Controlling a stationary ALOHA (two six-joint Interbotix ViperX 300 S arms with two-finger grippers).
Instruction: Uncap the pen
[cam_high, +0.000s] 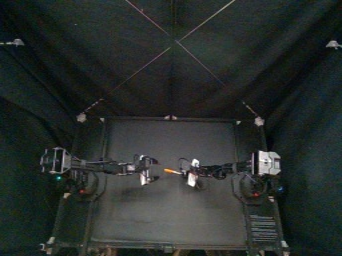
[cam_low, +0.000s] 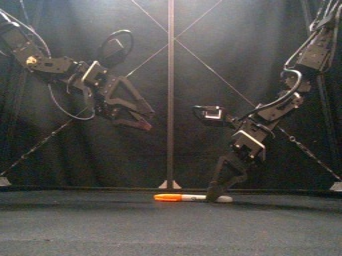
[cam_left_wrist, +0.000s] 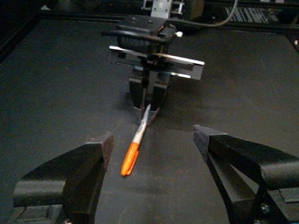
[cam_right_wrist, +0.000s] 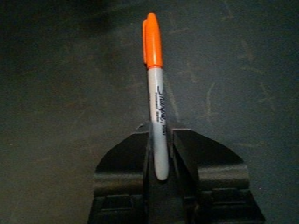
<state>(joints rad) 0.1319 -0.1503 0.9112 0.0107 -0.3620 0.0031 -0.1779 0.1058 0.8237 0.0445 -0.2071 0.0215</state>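
while the pen (cam_right_wrist: 156, 87) lies flat near the middle of the tabletop (cam_high: 147, 210), the right gripper (cam_low: 218, 193) is clenched on its rear end, jaws pressed to either side of the barrel with the tips down at the surface. the pen is a marker with a pale grey-white barrel carrying a line of black script, and a bright orange cap (cam_right_wrist: 151, 39) that is seated on the barrel. the capped end points away from the right gripper, toward the left arm's side. the left gripper (cam_low: 138, 122) is released, its jaws spread wide and holding nothing. it hangs above the tabletop on the left and is apart from the pen. in its wrist view the orange cap sits between its parted jaws.
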